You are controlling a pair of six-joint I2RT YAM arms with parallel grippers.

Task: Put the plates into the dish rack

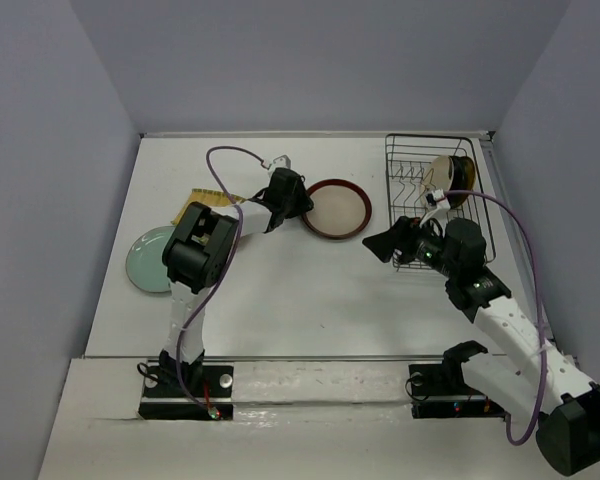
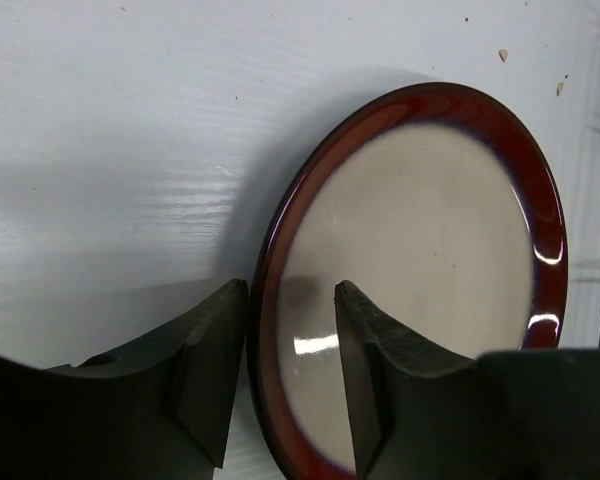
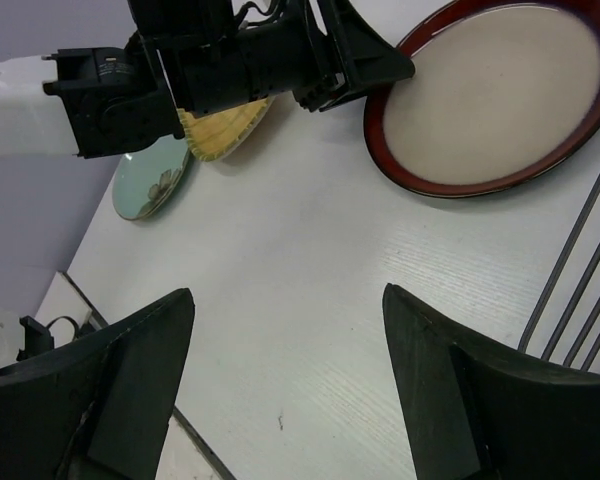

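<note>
The dark-red-rimmed beige plate (image 1: 337, 209) lies flat on the table left of the dish rack (image 1: 430, 137). My left gripper (image 1: 302, 205) is at its left rim. In the left wrist view the gripper (image 2: 290, 295) is open and straddles the rim of the plate (image 2: 430, 230), one finger outside it and one over the beige inside. My right gripper (image 1: 380, 243) is open and empty above bare table, just left of the rack; the right wrist view (image 3: 285, 300) shows the same. A cream plate (image 1: 446, 172) and a small black plate (image 1: 466, 176) stand in the rack.
The yellow ribbed plate (image 1: 202, 203) and the pale green plate (image 1: 145, 262) lie at the left, partly under my left arm. The right wrist view shows them too, yellow (image 3: 225, 130) and green (image 3: 150, 185), and rack wires (image 3: 580, 290) at its right edge.
</note>
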